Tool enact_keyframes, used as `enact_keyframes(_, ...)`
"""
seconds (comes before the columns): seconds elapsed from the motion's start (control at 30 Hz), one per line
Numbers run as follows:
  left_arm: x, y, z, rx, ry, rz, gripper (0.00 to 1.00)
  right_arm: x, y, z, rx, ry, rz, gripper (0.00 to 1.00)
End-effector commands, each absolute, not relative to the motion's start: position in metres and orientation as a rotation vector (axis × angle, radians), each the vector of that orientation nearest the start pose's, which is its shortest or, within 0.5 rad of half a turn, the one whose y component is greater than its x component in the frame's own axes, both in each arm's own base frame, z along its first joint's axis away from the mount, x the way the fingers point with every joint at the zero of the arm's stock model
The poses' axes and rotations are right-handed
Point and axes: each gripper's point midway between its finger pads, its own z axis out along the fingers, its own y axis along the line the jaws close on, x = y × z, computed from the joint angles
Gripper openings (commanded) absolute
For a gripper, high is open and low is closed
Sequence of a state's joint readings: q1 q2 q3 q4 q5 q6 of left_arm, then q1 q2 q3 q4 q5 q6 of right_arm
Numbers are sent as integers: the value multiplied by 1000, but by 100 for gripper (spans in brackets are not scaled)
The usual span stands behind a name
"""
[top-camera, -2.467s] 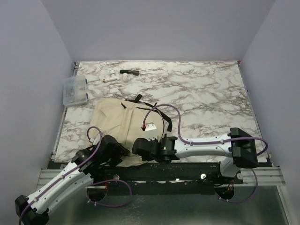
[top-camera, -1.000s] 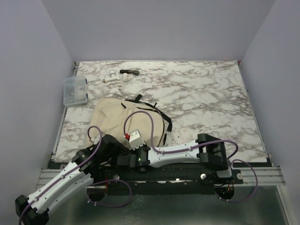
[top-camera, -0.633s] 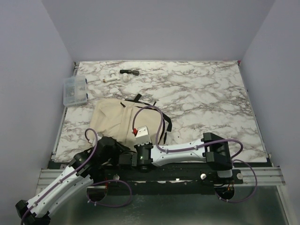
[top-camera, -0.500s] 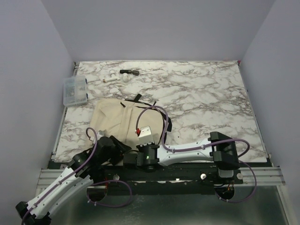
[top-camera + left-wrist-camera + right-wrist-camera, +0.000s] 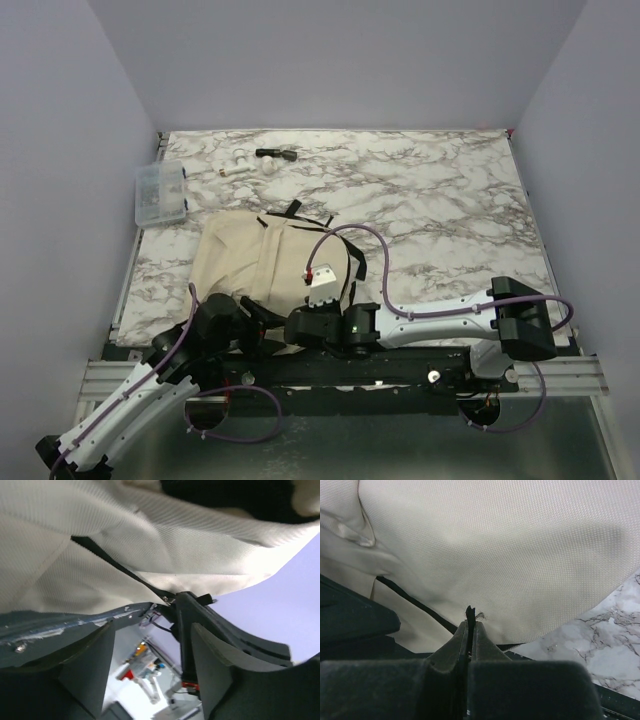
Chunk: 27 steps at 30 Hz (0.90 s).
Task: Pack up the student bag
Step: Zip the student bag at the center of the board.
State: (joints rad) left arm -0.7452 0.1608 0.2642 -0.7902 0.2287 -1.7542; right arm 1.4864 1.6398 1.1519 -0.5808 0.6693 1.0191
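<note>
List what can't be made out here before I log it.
Right wrist view: the right gripper is shut on a black tab of the bag; zipper pull or strap end, too small to tell.
Left wrist view: the left gripper is open at the bag's edge; any contact is unclear.
Top view: the left arm and right arm cover the bag's near edge; the far items and the box's contents are too small.

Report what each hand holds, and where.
Right hand pinches a thin black tab at the zipper of the student bag. Left hand is open, holding nothing.
</note>
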Motion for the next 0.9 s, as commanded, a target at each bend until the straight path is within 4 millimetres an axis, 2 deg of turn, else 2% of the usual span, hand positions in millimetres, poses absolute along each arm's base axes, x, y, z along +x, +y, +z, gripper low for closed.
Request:
enact_keyframes(0.0, 80, -183, 80, -1609, 2501, -1235, 69, 112, 379, 110, -347, 2287, 427, 0)
enact_keyframes(0.1, 78, -180, 64, -1697, 2532, -1116, 72, 117, 372, 110, -328, 2274, 381, 0)
enact_keyframes(0.27, 70, -174, 45, -1839, 2576, -943, 66, 124, 362, 109, -314, 2252, 303, 0)
enact_keyframes(0.5, 86, -158, 30, -1869, 2465, -768, 56, 122, 360, 112, -337, 2244, 331, 0)
enact_keyframes(0.6, 95, -149, 25, -1846, 2408, -714, 32, 124, 354, 110, -337, 2241, 304, 0)
enact_keyframes(0.63, 98, -146, 23, -1832, 2388, -703, 21, 125, 352, 109, -332, 2238, 287, 0)
enact_keyframes(0.7, 106, -138, 22, -1800, 2333, -683, 5, 129, 342, 106, -305, 2234, 235, 0)
enact_keyframes(0.73, 107, -134, 20, -1797, 2315, -673, 0, 131, 338, 107, -277, 2228, 211, 0)
enact_keyframes(0.87, 109, -119, 13, -1801, 2251, -622, 0, 142, 306, 123, -163, 2165, 151, 0)
